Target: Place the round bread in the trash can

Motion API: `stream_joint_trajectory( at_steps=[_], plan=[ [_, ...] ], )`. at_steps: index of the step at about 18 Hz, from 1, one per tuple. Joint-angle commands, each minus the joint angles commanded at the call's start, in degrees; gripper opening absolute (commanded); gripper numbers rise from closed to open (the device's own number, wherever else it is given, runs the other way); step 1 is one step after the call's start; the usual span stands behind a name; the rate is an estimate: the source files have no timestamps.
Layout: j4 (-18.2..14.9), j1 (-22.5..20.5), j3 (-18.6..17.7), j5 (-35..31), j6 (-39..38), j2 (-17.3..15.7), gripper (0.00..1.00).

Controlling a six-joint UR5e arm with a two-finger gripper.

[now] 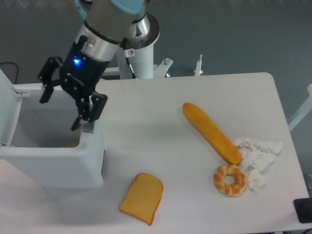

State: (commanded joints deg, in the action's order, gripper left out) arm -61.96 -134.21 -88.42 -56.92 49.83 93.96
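The white trash can (58, 165) stands at the table's left edge with its lid (7, 109) swung up. My gripper (61, 110) hangs over the can's opening, open and empty. A small golden-brown patch (71, 144) shows inside the can by the near wall; I cannot tell what it is. A round braided bread ring (229, 179) lies on the table at the right front, far from the gripper.
A long orange baguette (211, 132) lies diagonally right of centre. A flat toast slice (142, 198) lies near the front edge. Crumpled white paper (256, 156) sits beside the bread ring. The arm's white base post (141, 58) stands at the back.
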Motion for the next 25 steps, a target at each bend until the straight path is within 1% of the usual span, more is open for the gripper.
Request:
stream_joint_trajectory(
  at_steps=[2,6,7,9,11,13,16,19,25],
  plan=[
    [0.0,0.2,1.1,-3.8,2.9,0.2,1.00],
    [0.0,0.2,1.1,-7.5,10.4,0.2,1.00],
    [0.0,0.2,1.1,-9.9,12.5,0.2,1.00],
    [-0.5,0.3,0.8,-16.9,19.0,0.1,1.00],
    [-0.8,1.3,-0.4,-22.5,24.2,-0.1,1.00],
    [-0.8,1.6,-0.5,-25.6,25.1,-0.4,1.00],
    [-0.8,1.6,0.2,-26.9,25.1,-0.5,1.00],
    [-0.9,1.6,0.2,-30.8,25.0,-0.6,1.00],
    [-0.7,1.6,0.2,-31.1,24.4,-0.8,1.00]
  ],
)
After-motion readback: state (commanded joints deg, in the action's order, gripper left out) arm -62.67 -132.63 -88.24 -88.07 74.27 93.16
